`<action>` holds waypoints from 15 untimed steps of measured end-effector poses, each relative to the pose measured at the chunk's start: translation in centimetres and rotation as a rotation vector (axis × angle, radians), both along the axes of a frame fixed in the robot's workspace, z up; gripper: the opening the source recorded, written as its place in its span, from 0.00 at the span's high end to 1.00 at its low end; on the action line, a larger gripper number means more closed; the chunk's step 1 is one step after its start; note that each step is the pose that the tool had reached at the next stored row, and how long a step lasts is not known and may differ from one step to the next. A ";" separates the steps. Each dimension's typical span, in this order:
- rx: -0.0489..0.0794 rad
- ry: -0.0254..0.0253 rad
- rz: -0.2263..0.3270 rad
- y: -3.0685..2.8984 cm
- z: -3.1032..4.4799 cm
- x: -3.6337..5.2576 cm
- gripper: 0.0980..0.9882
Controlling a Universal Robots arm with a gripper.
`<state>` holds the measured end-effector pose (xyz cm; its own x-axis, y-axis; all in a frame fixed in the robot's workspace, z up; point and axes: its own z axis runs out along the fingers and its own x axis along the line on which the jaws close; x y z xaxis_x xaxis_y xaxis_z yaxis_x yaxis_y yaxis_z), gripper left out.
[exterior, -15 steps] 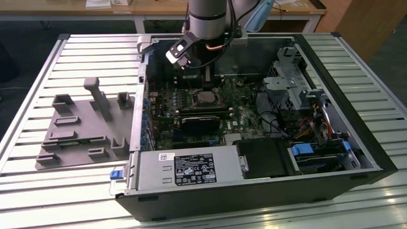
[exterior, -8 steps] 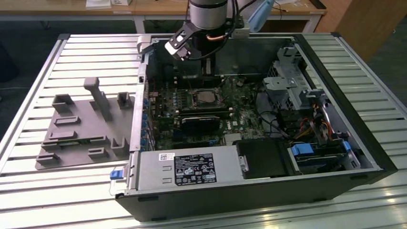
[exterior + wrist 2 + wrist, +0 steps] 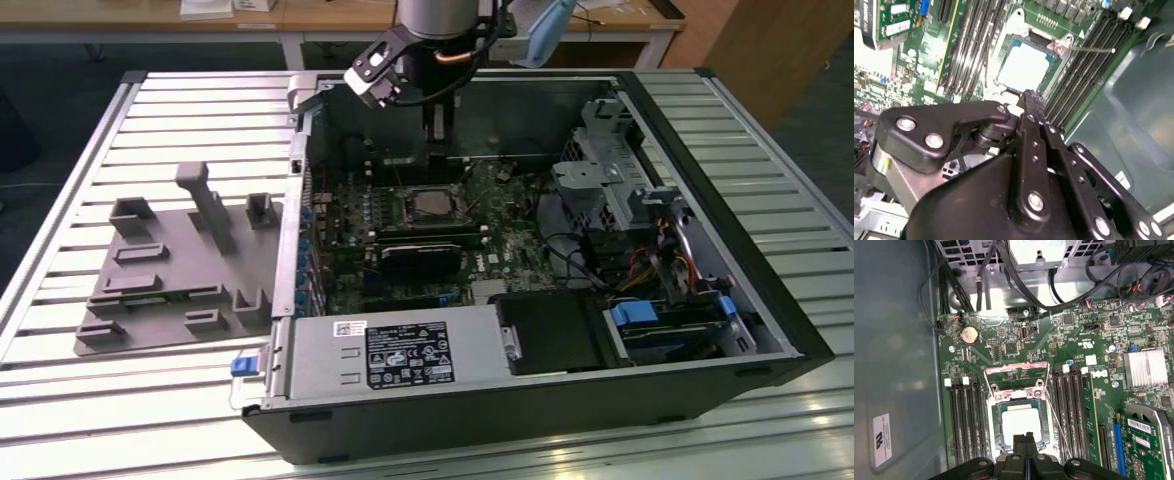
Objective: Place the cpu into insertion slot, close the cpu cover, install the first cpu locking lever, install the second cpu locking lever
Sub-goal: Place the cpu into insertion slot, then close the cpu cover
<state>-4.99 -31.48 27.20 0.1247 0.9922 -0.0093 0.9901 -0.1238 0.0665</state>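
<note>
Cpu [image 3: 1021, 421] just beneath pincer [image 3: 1026, 437]

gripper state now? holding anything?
Gripper: shut, fingertips together, nothing seen between them; it is at the edge of the cpu, which sits in the insertion slot.

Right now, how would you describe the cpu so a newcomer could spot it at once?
Inside the open computer case, find the green motherboard. Between its two banks of long black memory slots sits the insertion slot, and the cpu lies in it: a smooth pale square, unlike the ribbed silver heatsink.
</note>
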 end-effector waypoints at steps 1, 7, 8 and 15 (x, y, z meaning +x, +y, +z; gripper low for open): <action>0.000 0.0000 0.000 0.00 0.00 0.00 1.00; -0.002 0.0002 0.000 0.00 0.01 0.00 1.00; -0.002 0.0001 0.000 0.00 0.01 0.00 1.00; -0.003 0.0001 0.000 0.00 0.01 0.00 1.00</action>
